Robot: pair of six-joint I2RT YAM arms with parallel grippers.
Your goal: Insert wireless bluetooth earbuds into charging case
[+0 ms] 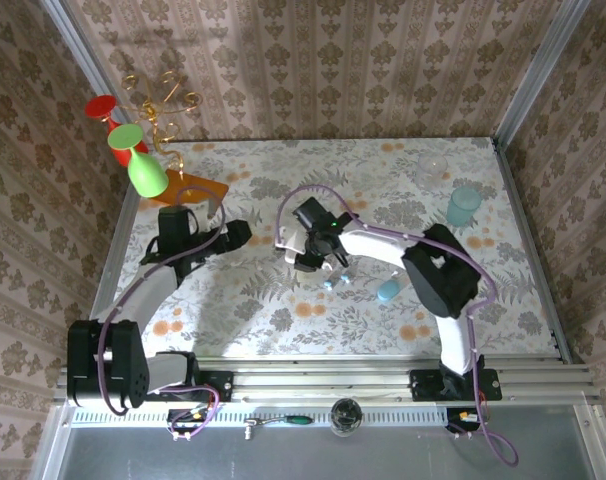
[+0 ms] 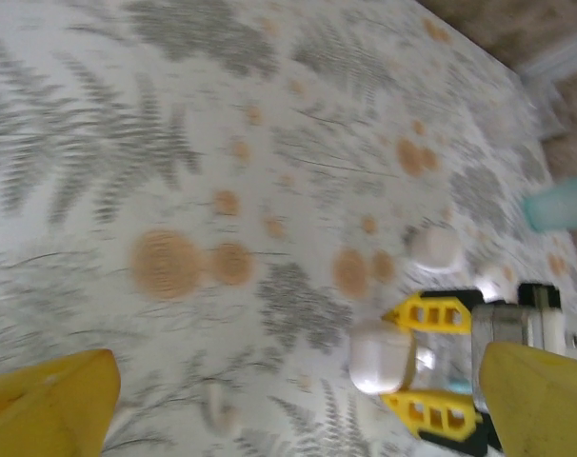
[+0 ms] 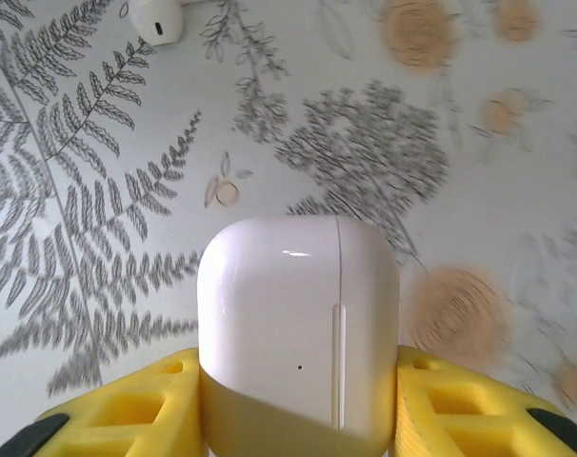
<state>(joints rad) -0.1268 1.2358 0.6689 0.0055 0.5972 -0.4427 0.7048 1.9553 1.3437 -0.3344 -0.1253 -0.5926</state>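
My right gripper (image 3: 298, 371) is shut on the charging case (image 3: 298, 324), a glossy white rounded box with its lid seam upright, held just above the table. From above, the same gripper (image 1: 295, 247) holds the case (image 1: 286, 240) at mid-table. The left wrist view shows the case (image 2: 382, 357) between the right arm's yellow fingers (image 2: 439, 312). Two tiny earbuds with cyan tips (image 1: 328, 285) (image 1: 345, 281) lie on the table just in front of the right gripper. My left gripper (image 1: 238, 235) is open and holds nothing, its yellow fingers (image 2: 50, 409) spread wide, left of the case.
A small white earbud-like piece (image 3: 157, 17) (image 2: 220, 405) lies on the floral table beyond the case. A light-blue capsule (image 1: 388, 291) sits near the earbuds. A teal cup (image 1: 463, 207) and clear glass (image 1: 433, 170) stand back right. Green (image 1: 143, 165) and red goblets stand back left.
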